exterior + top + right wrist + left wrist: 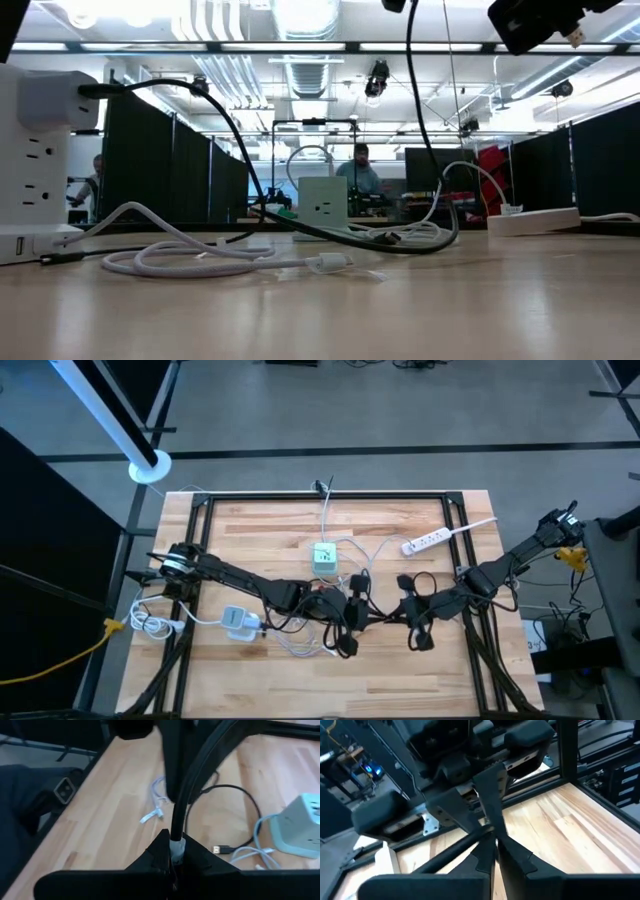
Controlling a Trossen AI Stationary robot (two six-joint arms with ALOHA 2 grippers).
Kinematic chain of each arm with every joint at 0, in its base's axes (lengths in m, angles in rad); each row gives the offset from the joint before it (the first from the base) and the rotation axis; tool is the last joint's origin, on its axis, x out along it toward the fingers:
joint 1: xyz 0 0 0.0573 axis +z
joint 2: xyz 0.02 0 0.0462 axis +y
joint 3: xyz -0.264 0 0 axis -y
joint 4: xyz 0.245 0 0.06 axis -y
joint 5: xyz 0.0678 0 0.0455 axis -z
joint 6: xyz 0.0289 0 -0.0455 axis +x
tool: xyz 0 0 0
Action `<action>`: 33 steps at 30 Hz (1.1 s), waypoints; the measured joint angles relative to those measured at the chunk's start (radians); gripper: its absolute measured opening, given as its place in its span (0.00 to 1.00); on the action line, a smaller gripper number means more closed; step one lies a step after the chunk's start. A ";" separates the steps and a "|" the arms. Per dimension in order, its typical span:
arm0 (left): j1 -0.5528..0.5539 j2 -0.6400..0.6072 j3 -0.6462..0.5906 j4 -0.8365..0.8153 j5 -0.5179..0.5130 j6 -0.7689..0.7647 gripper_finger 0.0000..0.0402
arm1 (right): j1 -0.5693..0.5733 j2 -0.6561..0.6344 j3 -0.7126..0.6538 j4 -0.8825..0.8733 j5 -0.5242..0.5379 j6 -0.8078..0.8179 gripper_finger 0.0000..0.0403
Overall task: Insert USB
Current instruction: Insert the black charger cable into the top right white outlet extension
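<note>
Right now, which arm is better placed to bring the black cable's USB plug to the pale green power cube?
Probably the right. The right gripper is shut on the black cable, with the power cube nearby. The left gripper also grips it.

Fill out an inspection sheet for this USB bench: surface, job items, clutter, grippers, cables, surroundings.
Surface: wooden table inside a black frame.
Job items: pale green outlet cube mid-table; white charger block near the left arm; black USB plug lying loose.
Clutter: white power strip at the far right.
Grippers: left gripper shut on a black cable; right gripper shut on the black cable; both near the table's middle front.
Cables: white cable and black ones tangled across the middle.
Surroundings: a person behind the table; dark partitions.
</note>
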 joint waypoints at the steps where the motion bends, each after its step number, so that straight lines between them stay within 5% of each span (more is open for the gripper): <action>1: 0.000 0.000 0.000 0.005 0.000 0.015 0.04 | 0.000 0.000 0.000 0.000 -0.010 0.000 0.01; 10: 0.001 0.000 0.000 0.028 0.052 0.055 0.20 | 0.000 0.000 0.000 0.001 -0.018 -0.016 0.01; 19: 0.003 0.001 -0.001 0.094 0.124 0.073 0.31 | 0.000 0.001 0.000 0.082 -0.138 -0.079 0.01; 28: 0.005 0.074 -0.001 0.310 0.268 0.108 0.33 | 0.000 0.001 0.000 0.122 -0.170 -0.146 0.01; 33: 0.007 0.090 -0.001 0.338 0.284 0.115 0.26 | 0.000 0.001 0.000 0.128 -0.173 -0.138 0.01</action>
